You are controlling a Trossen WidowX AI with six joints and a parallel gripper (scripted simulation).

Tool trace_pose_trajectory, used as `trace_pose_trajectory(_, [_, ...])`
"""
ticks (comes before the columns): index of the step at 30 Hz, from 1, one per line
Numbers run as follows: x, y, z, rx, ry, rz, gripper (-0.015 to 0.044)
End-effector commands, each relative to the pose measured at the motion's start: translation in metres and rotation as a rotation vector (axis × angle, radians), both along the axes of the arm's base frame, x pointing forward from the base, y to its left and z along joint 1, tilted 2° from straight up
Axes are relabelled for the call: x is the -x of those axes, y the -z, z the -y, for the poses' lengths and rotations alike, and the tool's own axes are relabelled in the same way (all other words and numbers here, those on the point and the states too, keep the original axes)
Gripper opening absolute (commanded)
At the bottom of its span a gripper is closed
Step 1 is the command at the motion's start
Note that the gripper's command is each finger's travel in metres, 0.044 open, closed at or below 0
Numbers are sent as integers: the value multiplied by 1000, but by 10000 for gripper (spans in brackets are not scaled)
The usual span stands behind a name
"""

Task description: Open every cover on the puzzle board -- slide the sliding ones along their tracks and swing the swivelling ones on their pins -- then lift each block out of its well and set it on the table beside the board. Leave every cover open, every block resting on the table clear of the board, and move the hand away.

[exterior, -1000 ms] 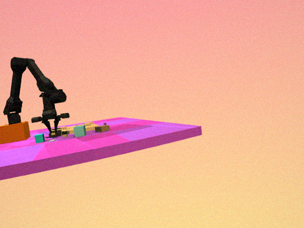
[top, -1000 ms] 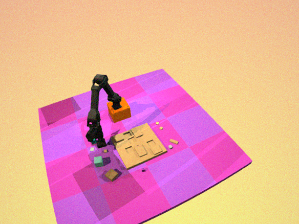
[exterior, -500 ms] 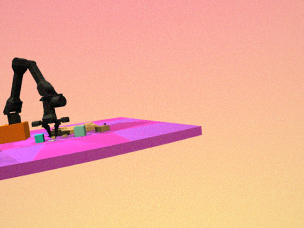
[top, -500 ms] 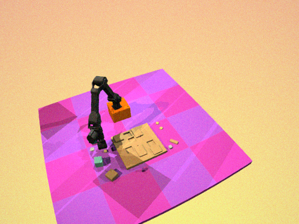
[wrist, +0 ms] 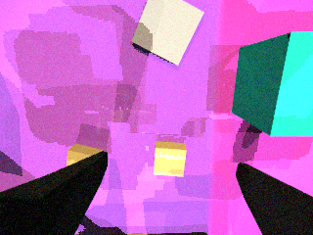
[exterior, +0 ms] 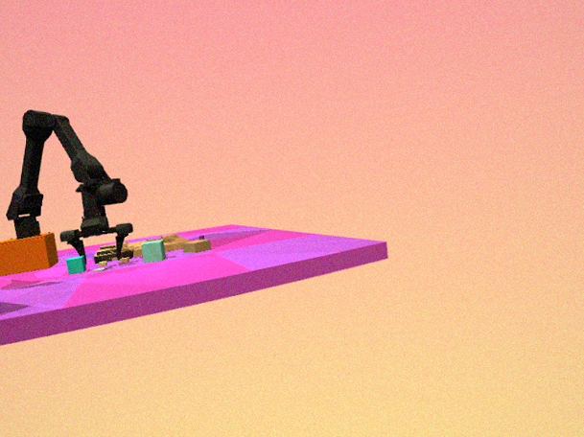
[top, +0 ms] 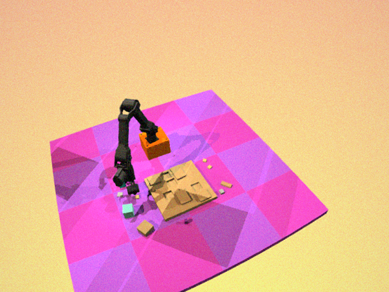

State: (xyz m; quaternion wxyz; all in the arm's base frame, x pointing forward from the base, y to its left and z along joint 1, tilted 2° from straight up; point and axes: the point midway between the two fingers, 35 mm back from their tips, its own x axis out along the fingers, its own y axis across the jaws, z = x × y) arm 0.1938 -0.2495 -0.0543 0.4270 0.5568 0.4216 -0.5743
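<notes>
My gripper is open wide, low beside the board. A small yellow block lies on the table between the spread fingers, touching neither in the wrist view. A second small yellow block lies outside one finger. The tan puzzle board lies right of the hand in the top view. Several recesses show in it; covers and wells are hard to tell apart. Two small yellow blocks, one here and one here, lie beyond the board's far side.
A white piece and a teal cube are near the hand. A mint-green cube and tan block stand farther along. A tan bar and pale piece lie past the board.
</notes>
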Motion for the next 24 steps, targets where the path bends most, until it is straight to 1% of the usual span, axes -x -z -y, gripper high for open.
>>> trace_pose_trajectory(1, [-2, -11, 2, 8, -1, 6, 440])
trace_pose_trajectory(19, [-2, -69, 0, 10, -4, 6, 440])
trace_pose_trajectory(22, [-2, -73, -1, 10, -4, 6, 440])
trace_pose_trajectory(24, [-9, -74, -6, 17, -35, 2, 440])
